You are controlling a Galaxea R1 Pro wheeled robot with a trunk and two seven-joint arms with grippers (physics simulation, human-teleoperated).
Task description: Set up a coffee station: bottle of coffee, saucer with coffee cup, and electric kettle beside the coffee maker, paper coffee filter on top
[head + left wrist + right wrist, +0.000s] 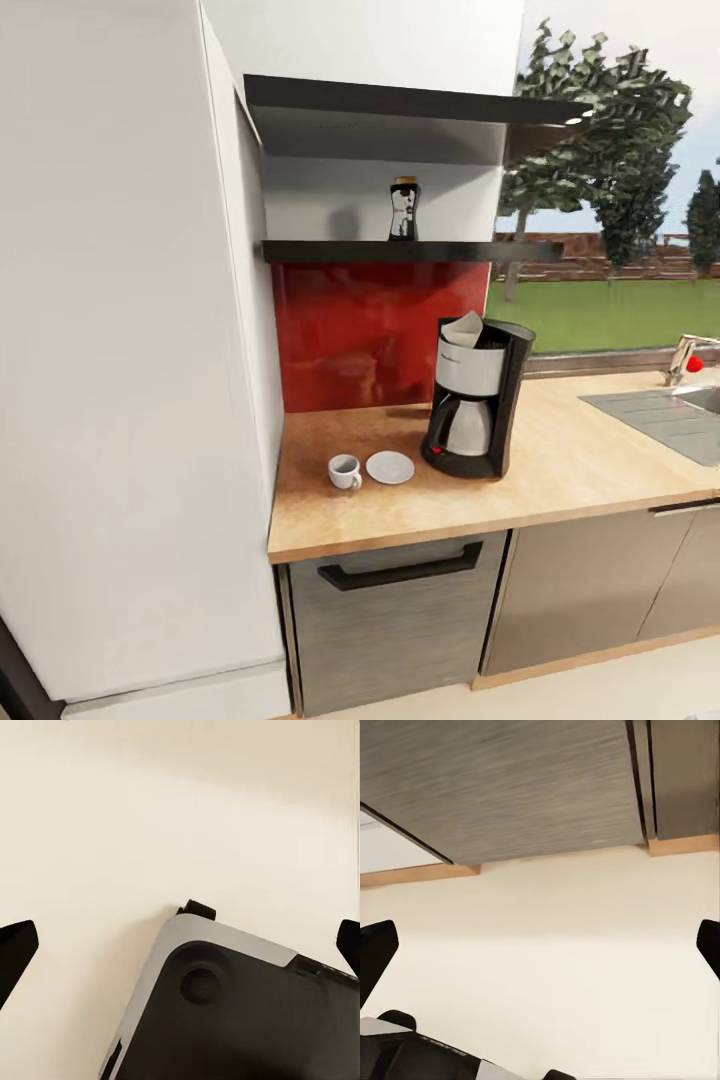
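The left hand (180, 945) is hanging with its two dark fingertips (15, 949) spread wide apart at the opposite edges of the left wrist view, gripping nothing. Below it, part of the robot's own grey and black base (247, 1012) is showing. The right hand (540, 949) is posing the same way, its dark fingertips (375, 949) spread wide and gripping nothing, with a corner of the base (420, 1057) beneath it.

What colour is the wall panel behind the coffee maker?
Glossy dark red; the wall panel behind the coffee maker shows best in the head view.
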